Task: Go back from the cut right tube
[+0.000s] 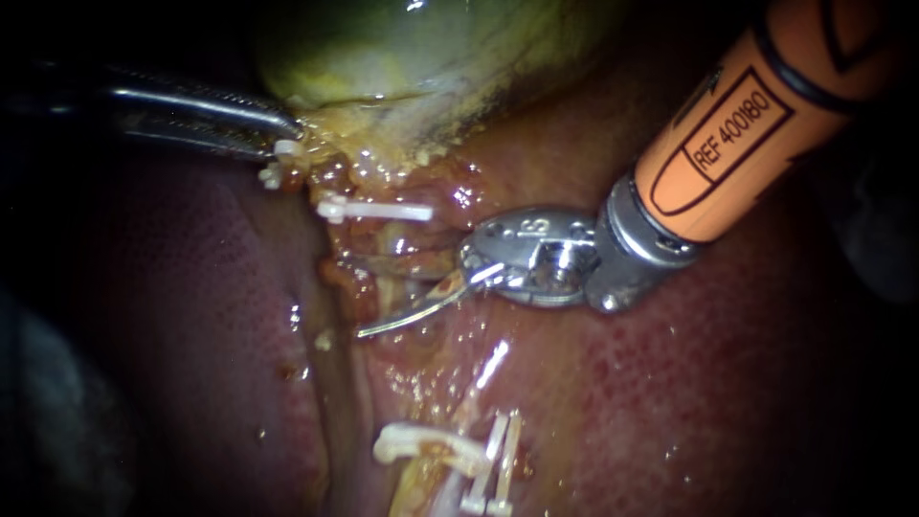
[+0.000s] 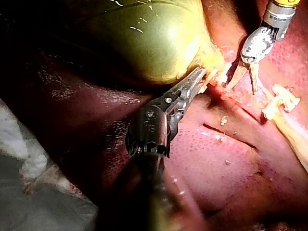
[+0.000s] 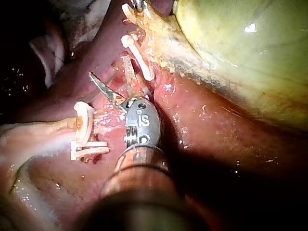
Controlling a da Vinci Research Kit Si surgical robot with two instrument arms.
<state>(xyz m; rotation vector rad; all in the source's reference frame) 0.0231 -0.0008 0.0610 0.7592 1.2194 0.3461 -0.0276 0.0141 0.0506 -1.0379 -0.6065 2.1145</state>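
Observation:
My right instrument (image 1: pixel 354 297) comes in from the upper right on an orange shaft, and its two thin blades stand open over the raw bed between the clips. One curved blade tip lies free over the liver (image 1: pixel 718 383). A white clip (image 1: pixel 375 209) sits on the upper tube stump just above the blades. Two more clips (image 1: pixel 493 464) hold the pale lower stump (image 1: pixel 421 442). From the left, my left instrument (image 1: pixel 287 134) is shut on yellow tissue at the neck of the gallbladder (image 1: pixel 412 48), beside a small clip (image 1: pixel 273 174). The right wrist view shows the open blades (image 3: pixel 109 70) too.
Dark red liver (image 2: pixel 231 159) lies under and around both instruments. The green-yellow gallbladder (image 3: pixel 240 43) bulges beyond the blades. White gauze (image 2: pixel 29 192) lies beside the left instrument's shaft.

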